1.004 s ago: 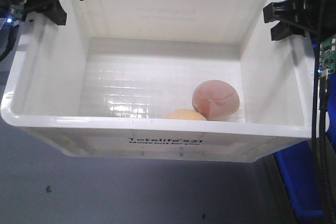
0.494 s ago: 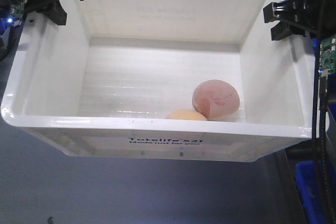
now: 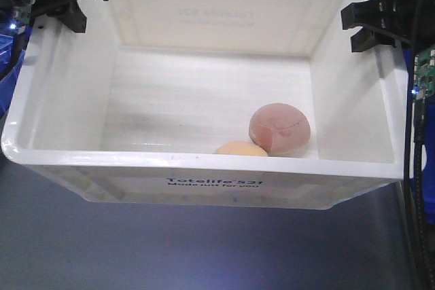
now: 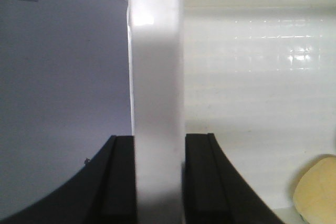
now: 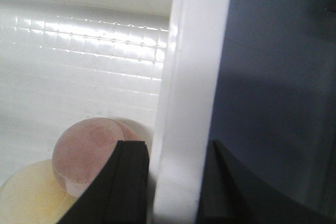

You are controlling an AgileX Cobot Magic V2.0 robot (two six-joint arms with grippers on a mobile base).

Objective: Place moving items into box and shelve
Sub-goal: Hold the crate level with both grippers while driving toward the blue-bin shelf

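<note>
Left hand (image 3: 85, 3) and right hand (image 3: 357, 28) stay clamped on the white box (image 3: 204, 168), with pink ball (image 3: 279, 129) and yellow ball (image 3: 241, 149) inside. The floor (image 3: 204, 249) below has slid past, so carrying toward the shelf seems underway.

Matte black left end effector (image 3: 85, 3) matches right end effector (image 3: 355, 28).

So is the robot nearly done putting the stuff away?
Partway. Done: the pink round item and the yellow item lie in the white box. In hand: the left gripper and right gripper each clamp a side wall, apparently holding the box above the floor. Left: shelving it; no shelf is in view.
</note>
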